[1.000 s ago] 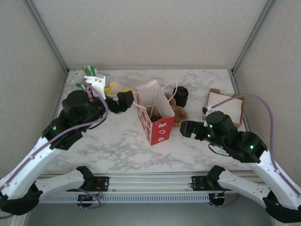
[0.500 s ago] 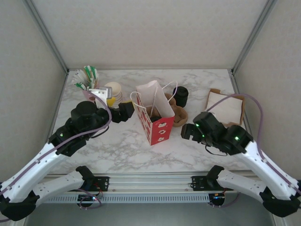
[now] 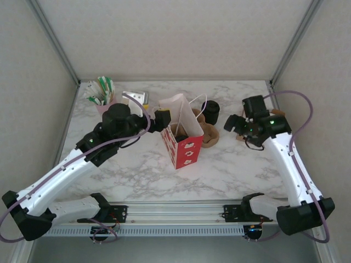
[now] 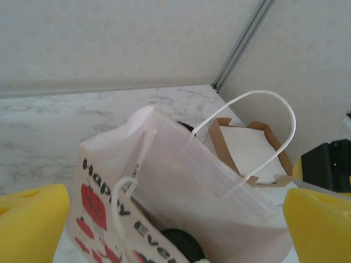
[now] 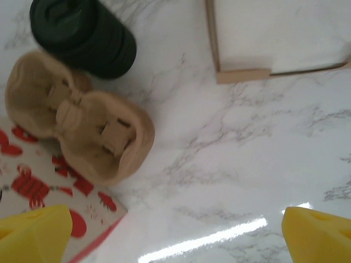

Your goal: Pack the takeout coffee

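**Left tool moves up to the bag, right tool backs off**

- Landmark: the red-and-white paper bag (image 3: 184, 143), standing upright mid-tabletop (image 3: 230, 172) with its mouth open.
- Takeout coffee (image 4: 184, 245): its black lid shows low down inside the bag. I can't tell whether the cup stands straight, as the bag wall hides its body.
- Left tool (image 3: 160, 120): a second ago it already hung close to the left of the bag. It has since edged in and now sits just beside the bag's upper left edge, looking down into the mouth. Its yellow pads (image 4: 33, 219) are spread wide with nothing between them, and whether they touch the paper is unclear.
- Right tool (image 3: 233, 124): a second ago it was near the front right of the bag. The arm has since moved down and away toward the back right. It now hovers over bare marble beyond the pulp cup carrier (image 5: 82, 131), which leans against the bag's right side. Its pads (image 5: 315, 235) are also spread and empty.
- Behind the carrier is the stack of black lids (image 5: 88, 35), and further right a cardboard tray (image 5: 244, 75) of white napkins. Neither has moved.

Reading: the cup looks delivered. The right arm seems to be clearing out while the left comes in to tend the bag, perhaps at its white loop handle (image 4: 274, 109). The thin paper could crumple or tip if nudged.
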Motion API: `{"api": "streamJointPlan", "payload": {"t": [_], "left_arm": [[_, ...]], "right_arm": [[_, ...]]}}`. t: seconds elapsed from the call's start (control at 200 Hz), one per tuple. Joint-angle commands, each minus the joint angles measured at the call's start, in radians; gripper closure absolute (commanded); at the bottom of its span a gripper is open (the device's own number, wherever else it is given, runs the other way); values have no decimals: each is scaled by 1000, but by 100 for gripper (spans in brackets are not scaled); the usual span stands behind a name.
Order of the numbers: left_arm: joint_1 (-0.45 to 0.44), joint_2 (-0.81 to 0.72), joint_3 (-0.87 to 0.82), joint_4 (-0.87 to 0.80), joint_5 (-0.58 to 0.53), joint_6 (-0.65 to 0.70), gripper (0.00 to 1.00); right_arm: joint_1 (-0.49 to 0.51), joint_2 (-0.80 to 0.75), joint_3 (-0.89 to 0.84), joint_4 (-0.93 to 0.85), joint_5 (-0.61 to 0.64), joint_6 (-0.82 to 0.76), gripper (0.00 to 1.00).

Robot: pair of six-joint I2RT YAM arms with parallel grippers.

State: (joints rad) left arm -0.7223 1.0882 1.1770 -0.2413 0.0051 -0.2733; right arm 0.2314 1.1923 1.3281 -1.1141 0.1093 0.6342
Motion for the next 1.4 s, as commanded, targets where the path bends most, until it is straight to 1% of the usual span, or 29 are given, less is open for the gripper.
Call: {"api": "streamJointPlan", "payload": {"t": [0.0,0.065,0.155,0.275,0.335,0.391,0.536,0.661,0.846,1.041,1.167,1.392], "left_arm": [[9,34,54,49,23,61,0],[9,62,64,61,24,75,0],[11,96,71,71,22,85,0],[20,115,60,85,19,85,0],[30,119,52,86,18,85,0],[38,120,47,86,14,88,0],[56,121,38,83,-1,93,0],[68,115,29,83,1,92,0],[88,126,24,85,4,92,0],[101,144,26,85,12,89,0],[107,156,27,84,15,88,0],[115,177,36,84,28,85,0]], "right_arm": [[-114,50,29,34,-63,-55,1],[-171,104,27,71,-73,-94,1],[-219,196,42,115,-75,-122,1],[-288,312,55,179,-121,-164,1],[-311,374,74,197,-105,-203,1],[-324,437,103,200,-66,-235,1],[-375,591,172,207,-20,-288,8],[-423,686,209,241,-71,-330,12],[-441,803,299,229,-56,-403,17],[-451,884,378,225,-108,-458,19],[-455,946,434,185,-99,-470,20],[-458,1067,432,142,-93,-459,22]]}}
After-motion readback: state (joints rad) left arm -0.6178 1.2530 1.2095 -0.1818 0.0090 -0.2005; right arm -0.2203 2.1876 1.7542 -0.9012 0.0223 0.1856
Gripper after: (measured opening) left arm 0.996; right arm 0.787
